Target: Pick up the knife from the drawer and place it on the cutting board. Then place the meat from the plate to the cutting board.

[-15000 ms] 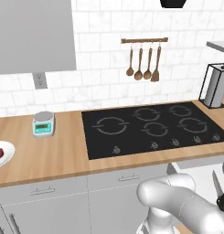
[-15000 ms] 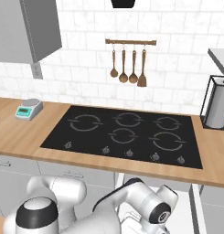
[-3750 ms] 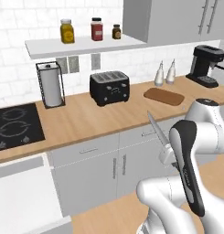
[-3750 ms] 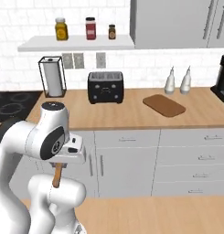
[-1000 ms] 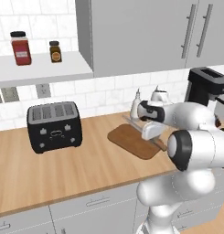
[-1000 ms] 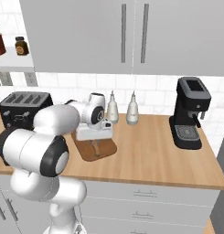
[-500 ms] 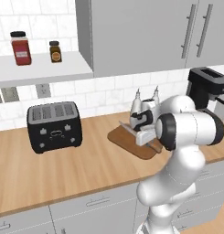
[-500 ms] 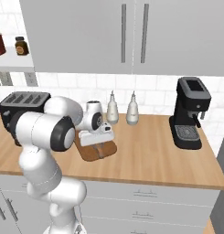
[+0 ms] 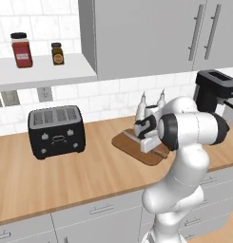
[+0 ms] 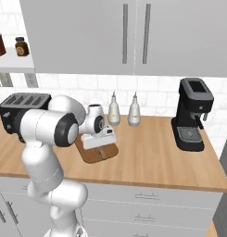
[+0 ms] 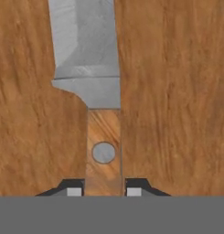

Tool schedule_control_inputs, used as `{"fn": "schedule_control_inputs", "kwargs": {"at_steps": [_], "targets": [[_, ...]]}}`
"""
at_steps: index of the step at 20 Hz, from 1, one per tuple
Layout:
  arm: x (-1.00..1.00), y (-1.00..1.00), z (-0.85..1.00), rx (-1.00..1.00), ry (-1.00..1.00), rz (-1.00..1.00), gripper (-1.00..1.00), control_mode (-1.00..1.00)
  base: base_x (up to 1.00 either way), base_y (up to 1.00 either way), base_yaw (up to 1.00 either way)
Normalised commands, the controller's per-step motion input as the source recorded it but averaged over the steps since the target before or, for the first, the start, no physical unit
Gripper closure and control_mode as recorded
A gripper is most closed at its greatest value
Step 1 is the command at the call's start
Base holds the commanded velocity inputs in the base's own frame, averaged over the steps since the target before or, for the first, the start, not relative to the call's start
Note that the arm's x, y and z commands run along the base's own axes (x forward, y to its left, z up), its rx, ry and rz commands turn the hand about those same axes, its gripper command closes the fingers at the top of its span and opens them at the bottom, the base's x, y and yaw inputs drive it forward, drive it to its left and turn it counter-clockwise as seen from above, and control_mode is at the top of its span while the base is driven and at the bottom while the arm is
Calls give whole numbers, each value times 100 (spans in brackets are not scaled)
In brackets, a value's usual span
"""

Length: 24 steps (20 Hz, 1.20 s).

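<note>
In the hand view the knife [image 11: 88, 59] lies along the reddish-brown cutting board [image 11: 177, 91], pale grey blade pointing away, wooden riveted handle toward me. My gripper [image 11: 104, 191] is shut on the knife's handle, a dark fingertip [image 11: 74, 189] hard against each side. From the base views the gripper [image 9: 138, 136] [image 10: 104, 139] sits low, right on the cutting board [image 9: 146, 155] [image 10: 97, 154] at the counter's back. The plate and the meat are out of view.
A black toaster [image 9: 56, 130] stands left of the board. Two pale bottles [image 10: 123, 109] stand behind it against the wall. A black coffee machine [image 10: 192, 120] is at the right. Spice jars [image 9: 22, 50] sit on a shelf above.
The hand has come down from above the board to its surface, carrying the knife with it. The base has stayed where it was over the last second.
</note>
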Motion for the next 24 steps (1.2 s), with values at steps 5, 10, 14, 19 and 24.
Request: {"fn": "schedule_control_inputs", "kwargs": {"at_steps": [5, 10, 14, 19, 24], "targets": [[9, 3, -2, 0, -12, 0, -100, -100, 0, 0, 0], [-54, 15, 36, 0, -21, 0, -100, -100, 0, 0, 0], [-82, 26, 35, 0, -20, 0, -100, -100, 0, 0, 0], [-71, 24, 57, 0, -20, 0, -100, -100, 0, 0, 0], [-71, 13, 76, 0, -13, 0, -100, -100, 0, 0, 0]]}}
